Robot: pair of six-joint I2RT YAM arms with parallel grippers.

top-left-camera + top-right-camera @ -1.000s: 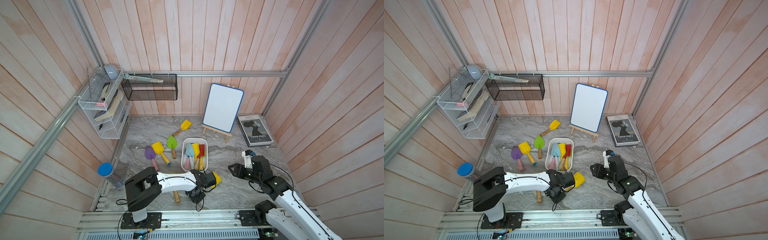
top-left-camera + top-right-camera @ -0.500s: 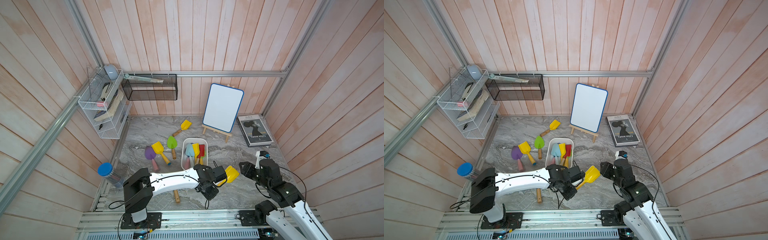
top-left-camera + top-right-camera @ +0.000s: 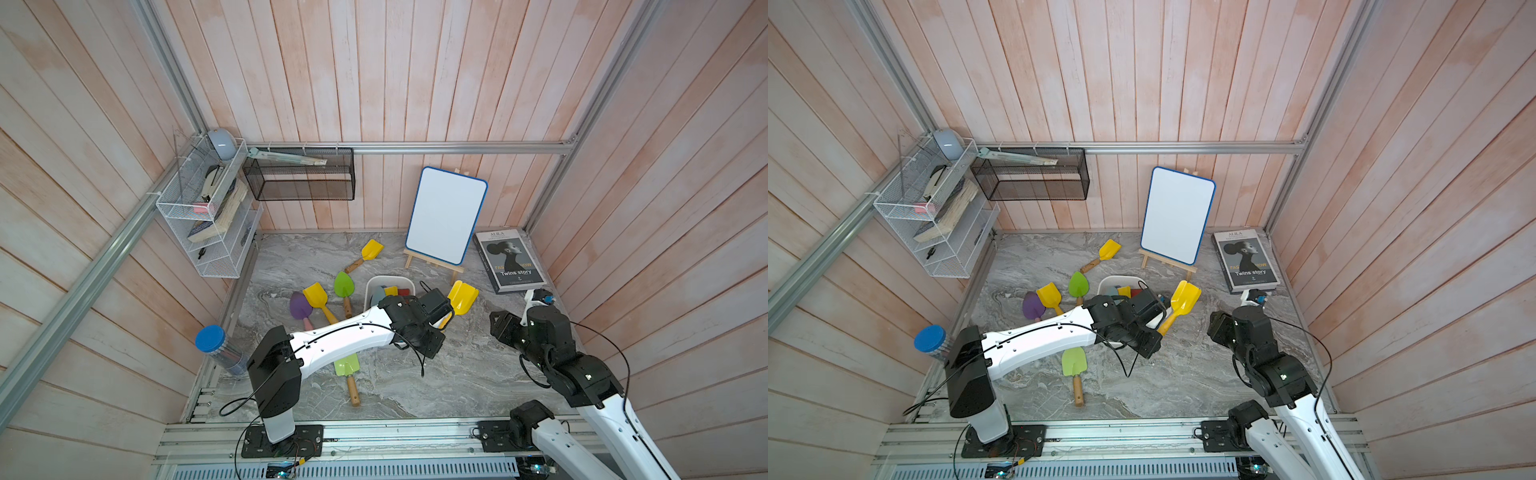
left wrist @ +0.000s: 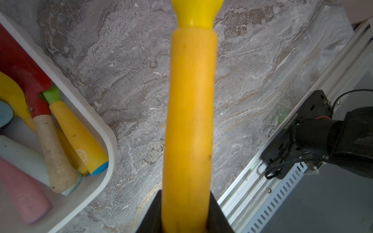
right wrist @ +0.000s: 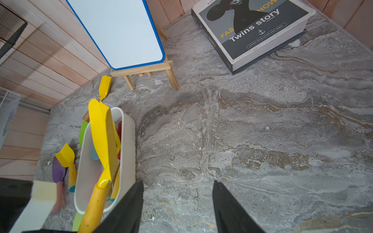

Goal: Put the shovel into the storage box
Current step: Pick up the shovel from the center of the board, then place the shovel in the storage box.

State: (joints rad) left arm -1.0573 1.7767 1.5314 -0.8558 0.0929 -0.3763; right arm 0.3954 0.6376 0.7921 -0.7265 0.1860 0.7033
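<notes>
While clamped, shovel (image 3: pixel 462 297) (image 3: pixel 1185 296) position: raised clear of the tabletop (image 3: pixel 457 374), just beside the right-hand long wall of the storage box (image 3: pixel 384 279) (image 3: pixel 1117 277), not inside it.
Shovel attitude: tilted, with the orange handle low toward the front edge and the yellow blade high toward the far edge.
Left gripper (image 4: pixel 185 213): closed tight on the lower end of the orange handle, with a dark finger pressed against either side in the left wrist view.
Right gripper (image 5: pixel 177 201): fingers apart, nothing between them, over bare tabletop near the right edge.
Storage box location: mid-tabletop, long axis running front edge to far edge, partly hidden by the left arm in both top views.
Storage box contents (image 4: pixel 38 84): several shovels, among them a red blade, a yellow blade and a blue-grey blade, with handles in orange, pale wood, pink and white.
Loose shovels, left of the box: green (image 3: pixel 344 286), yellow (image 3: pixel 315 296), purple (image 3: pixel 300 305), lying close together.
Far-edge shovel (image 3: pixel 371 249): yellow, lying apart from the others.
Front-edge shovel (image 3: pixel 347 368): lime green, partly under the left arm.
Whiteboard (image 3: pixel 446 216): upright on a wooden easel at the far edge.
Book (image 3: pixel 509 262): flat in the far right corner.
</notes>
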